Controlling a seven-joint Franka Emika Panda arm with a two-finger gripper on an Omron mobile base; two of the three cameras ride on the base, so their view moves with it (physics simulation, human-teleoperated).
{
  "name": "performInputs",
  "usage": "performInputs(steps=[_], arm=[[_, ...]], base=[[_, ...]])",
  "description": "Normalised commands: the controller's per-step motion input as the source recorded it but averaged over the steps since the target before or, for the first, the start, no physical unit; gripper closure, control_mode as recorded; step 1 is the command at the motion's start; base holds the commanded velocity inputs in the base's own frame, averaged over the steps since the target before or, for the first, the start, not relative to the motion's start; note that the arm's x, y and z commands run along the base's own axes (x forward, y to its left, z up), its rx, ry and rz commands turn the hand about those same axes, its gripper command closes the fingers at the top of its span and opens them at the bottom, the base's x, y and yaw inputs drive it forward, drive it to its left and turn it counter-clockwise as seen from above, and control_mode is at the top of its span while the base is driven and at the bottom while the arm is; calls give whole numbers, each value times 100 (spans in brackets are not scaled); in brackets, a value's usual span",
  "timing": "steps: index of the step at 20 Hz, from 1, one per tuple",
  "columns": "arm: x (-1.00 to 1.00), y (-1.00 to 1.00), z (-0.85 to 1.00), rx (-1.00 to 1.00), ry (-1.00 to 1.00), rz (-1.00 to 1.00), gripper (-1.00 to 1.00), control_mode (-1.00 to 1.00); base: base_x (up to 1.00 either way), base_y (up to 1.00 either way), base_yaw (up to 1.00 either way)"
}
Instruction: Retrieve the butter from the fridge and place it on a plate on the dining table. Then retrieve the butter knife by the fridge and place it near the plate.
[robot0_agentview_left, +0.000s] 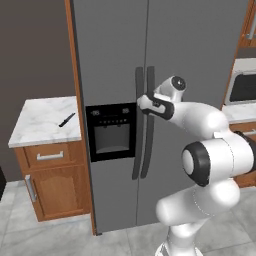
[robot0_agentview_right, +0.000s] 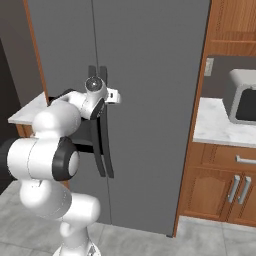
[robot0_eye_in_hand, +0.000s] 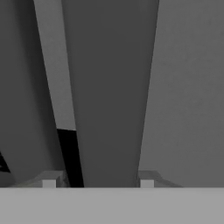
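The end effector (robot0_eye_in_hand: 98, 181) is open around the right-door handle (robot0_eye_in_hand: 109, 96) of the fridge (robot0_agentview_left: 200, 45), and has to close before the door can be pulled open. The butter knife (robot0_agentview_left: 67, 120) is left on the tabletop (robot0_agentview_left: 40, 120).

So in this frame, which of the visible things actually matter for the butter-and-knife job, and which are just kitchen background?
Part of the job:
- fridge, both doors shut
- right door handle, straddled by the end effector
- butter knife, on the marble counter left of the fridge

Just lying about:
- microwave on the right counter
- wooden cabinets
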Motion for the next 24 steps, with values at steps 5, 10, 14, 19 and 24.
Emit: performInputs(steps=[5, 10, 14, 19, 24], arm=[[0, -3, 4, 0, 2, 0, 100, -100], [-71, -60, 19, -2, 10, 0, 100, -100], [-100, -97, 24, 0, 5, 2, 100, -100], [-100, -100, 10, 0, 3, 11, 100, -100], [-100, -100, 3, 4, 8, 10, 100, -100]], base=[[0, 0, 0], [0, 0, 0], [0, 0, 0], [0, 0, 0], [0, 0, 0]])
